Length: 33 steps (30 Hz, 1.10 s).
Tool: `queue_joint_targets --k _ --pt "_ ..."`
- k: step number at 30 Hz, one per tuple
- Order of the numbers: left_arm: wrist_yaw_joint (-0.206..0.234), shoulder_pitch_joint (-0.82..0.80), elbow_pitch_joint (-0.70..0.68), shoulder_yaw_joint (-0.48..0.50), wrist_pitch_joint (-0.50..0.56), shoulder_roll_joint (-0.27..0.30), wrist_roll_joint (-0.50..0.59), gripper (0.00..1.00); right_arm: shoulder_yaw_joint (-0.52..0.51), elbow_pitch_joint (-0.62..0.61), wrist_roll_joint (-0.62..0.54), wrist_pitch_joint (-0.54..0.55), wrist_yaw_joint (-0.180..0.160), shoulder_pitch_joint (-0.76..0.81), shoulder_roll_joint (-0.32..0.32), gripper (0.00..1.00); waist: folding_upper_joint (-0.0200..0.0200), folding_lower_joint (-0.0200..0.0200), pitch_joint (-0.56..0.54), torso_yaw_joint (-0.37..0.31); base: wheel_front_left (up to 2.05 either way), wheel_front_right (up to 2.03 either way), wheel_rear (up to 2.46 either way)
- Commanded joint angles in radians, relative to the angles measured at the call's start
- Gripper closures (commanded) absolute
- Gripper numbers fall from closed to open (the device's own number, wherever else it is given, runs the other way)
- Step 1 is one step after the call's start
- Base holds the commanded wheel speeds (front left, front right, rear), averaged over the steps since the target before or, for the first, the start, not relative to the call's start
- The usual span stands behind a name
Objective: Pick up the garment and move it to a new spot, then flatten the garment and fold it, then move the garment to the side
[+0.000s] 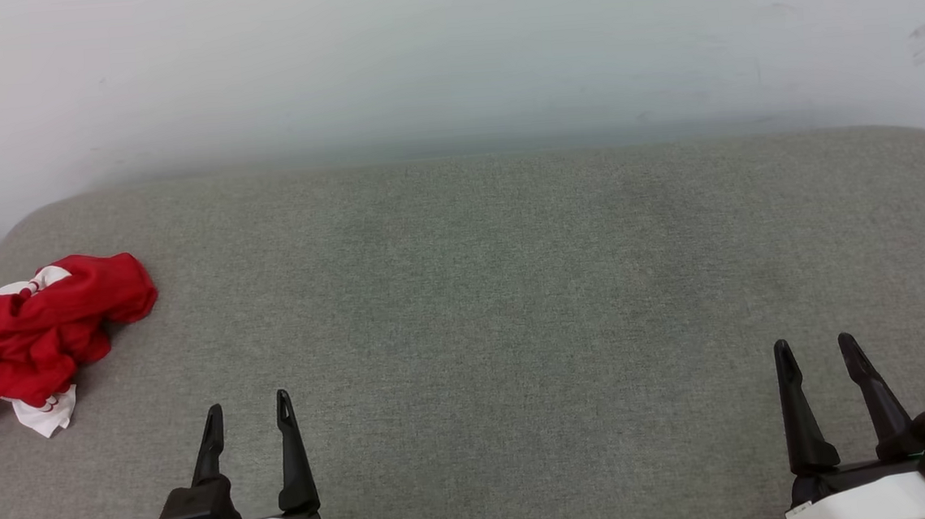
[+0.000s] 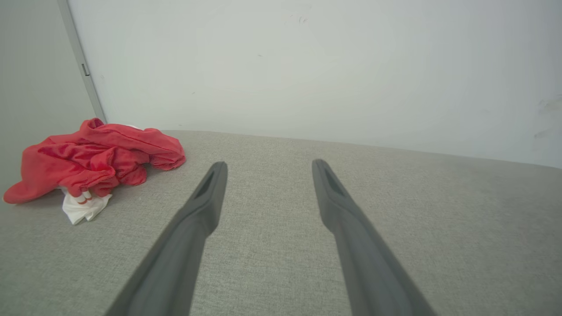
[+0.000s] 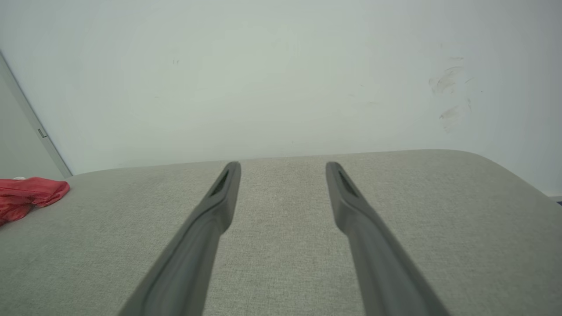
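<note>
crumpled garment (image 1: 36,330), grey cushion (image 1: 514,305), white wall (image 1: 448,49)

Plain room, grey upholstered surface (image 1: 465,292), white wall (image 1: 448,49)

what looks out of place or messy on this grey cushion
The garment is crumpled in a heap at the left edge of the grey cushion, a white sleeve sticking out underneath. The wall has dark scuff marks at its right. The left pincer and right pincer are open, clear of it.
</note>
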Motion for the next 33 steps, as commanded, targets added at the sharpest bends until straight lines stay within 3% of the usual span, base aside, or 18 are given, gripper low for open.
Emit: queue_joint_targets --k 1,12,24,33 --pt "-0.002 0.011 -0.001 0.002 -0.008 -0.001 0.019 0.00 -0.002 -0.006 -0.016 -0.007 0.000 0.011 -0.001 0.00 0.0000 0.0000 0.000 0.000 0.00 0.00 0.00" --pt "-0.002 0.018 0.008 0.005 -0.027 -0.004 0.072 0.00 -0.001 0.004 -0.042 -0.026 0.000 0.026 0.000 0.00 0.0000 0.0000 0.004 0.000 0.00 0.00 0.00" --pt "-0.004 0.015 0.023 0.001 -0.026 -0.004 0.033 0.00 -0.003 0.016 -0.015 -0.024 0.000 0.032 0.000 0.00 0.0000 0.0000 0.008 0.003 0.00 0.00 0.00" --pt "-0.001 0.001 0.029 0.011 -0.025 -0.004 0.028 0.00 0.011 0.005 -0.032 -0.024 0.000 0.035 0.000 0.00 0.0000 0.0000 0.010 0.058 0.00 0.00 0.00"
